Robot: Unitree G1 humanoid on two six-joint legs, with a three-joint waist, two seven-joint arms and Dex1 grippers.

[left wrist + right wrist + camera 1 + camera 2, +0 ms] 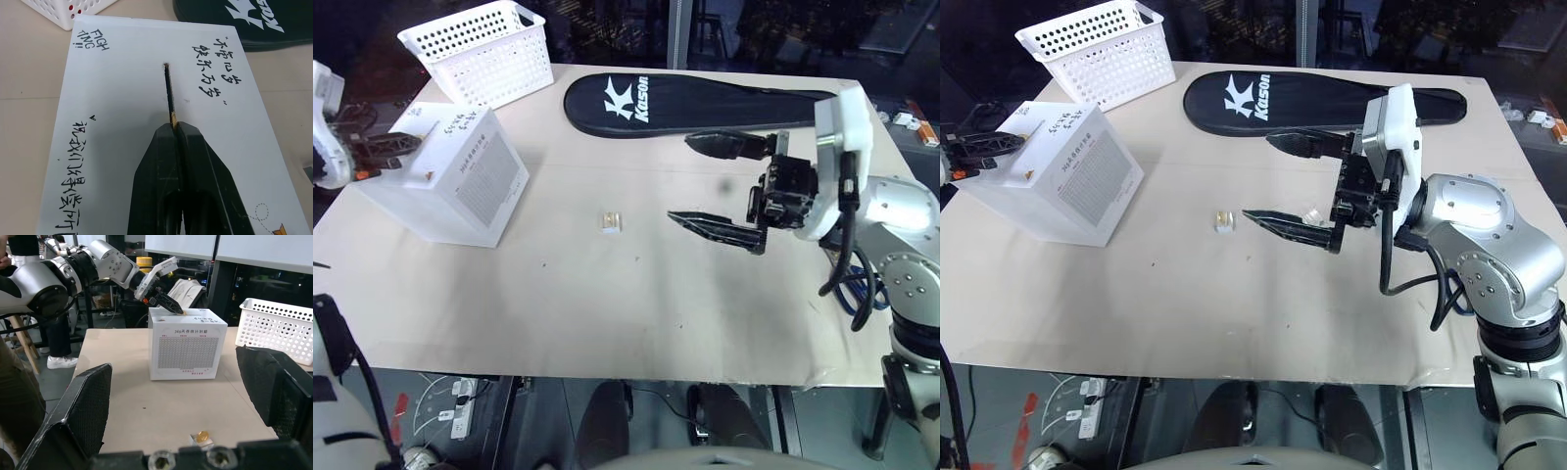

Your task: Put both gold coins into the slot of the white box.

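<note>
The white box (460,186) stands at the table's left, its hand-written top bearing the thin slot (168,88). My left gripper (175,128) rests over the near end of that slot, shut on a gold coin (173,118). Only a thin golden edge of the coin peeks out past the fingertips, right at the slit. The right wrist view shows the same grip on top of the box (186,350). A second gold coin (201,435) lies on a small clear holder (610,220) mid-table. To the holder's right hovers my right gripper (683,179), open and empty, pointing left.
A white perforated basket (484,49) sits behind the box at the far left. A black racket cover (685,103) lies along the far side. Another small clear holder (1312,211) rests just behind my right gripper's lower finger. The table's front edge runs close below.
</note>
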